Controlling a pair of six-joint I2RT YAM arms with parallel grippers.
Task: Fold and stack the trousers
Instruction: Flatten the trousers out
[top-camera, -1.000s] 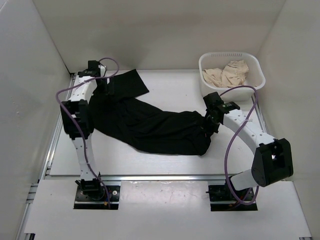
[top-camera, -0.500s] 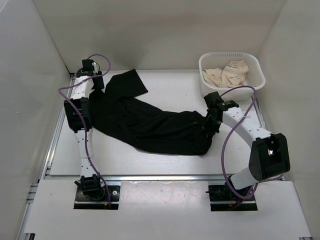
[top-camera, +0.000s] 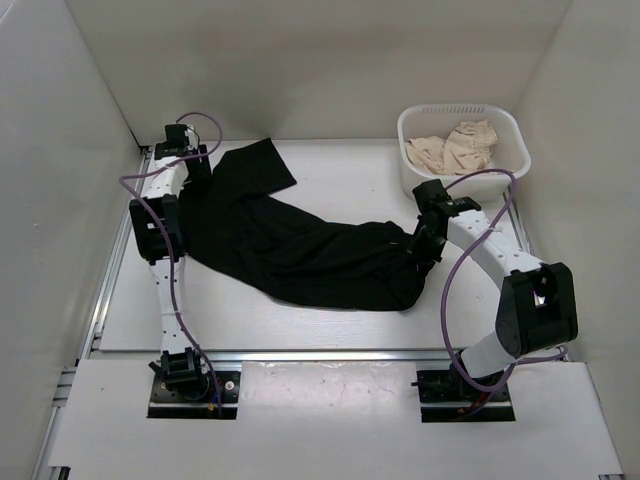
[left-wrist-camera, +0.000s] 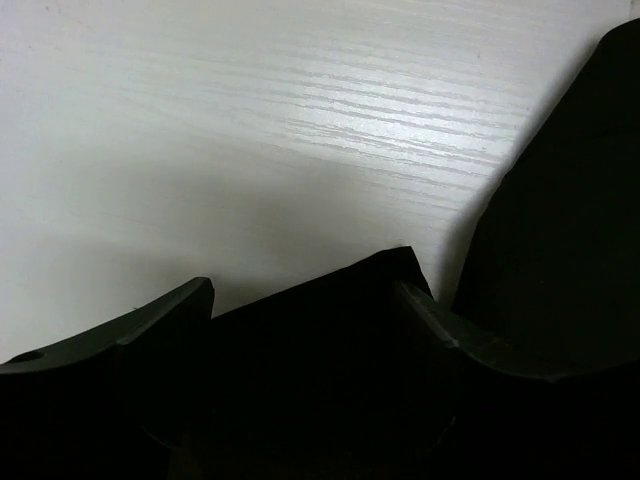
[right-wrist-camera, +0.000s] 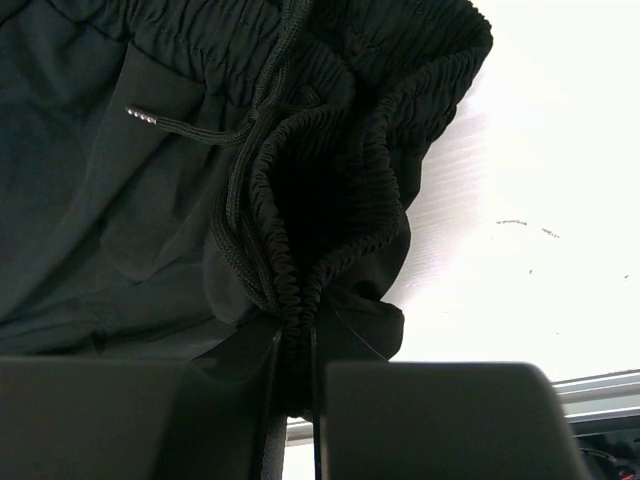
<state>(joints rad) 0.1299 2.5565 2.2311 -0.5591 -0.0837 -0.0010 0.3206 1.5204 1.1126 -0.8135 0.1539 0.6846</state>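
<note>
The black trousers (top-camera: 300, 255) lie spread across the table from the back left to the right. My left gripper (top-camera: 200, 172) is at their back-left edge. In the left wrist view (left-wrist-camera: 305, 290) a corner of black cloth (left-wrist-camera: 330, 320) fills the space between its fingers and stands off the table. My right gripper (top-camera: 422, 252) is at the waist end. In the right wrist view (right-wrist-camera: 295, 340) it is shut on the bunched elastic waistband (right-wrist-camera: 330, 230), with the drawstring (right-wrist-camera: 240, 140) hanging beside it.
A white basket (top-camera: 415, 125) with beige clothes (top-camera: 455, 148) stands at the back right, just behind my right arm. White walls close in the table on the left, back and right. Metal rails run along the left and near edges.
My left gripper has moved left and back towards the corner, its fingers open. My right gripper has shifted slightly back, still holding the waistband.
</note>
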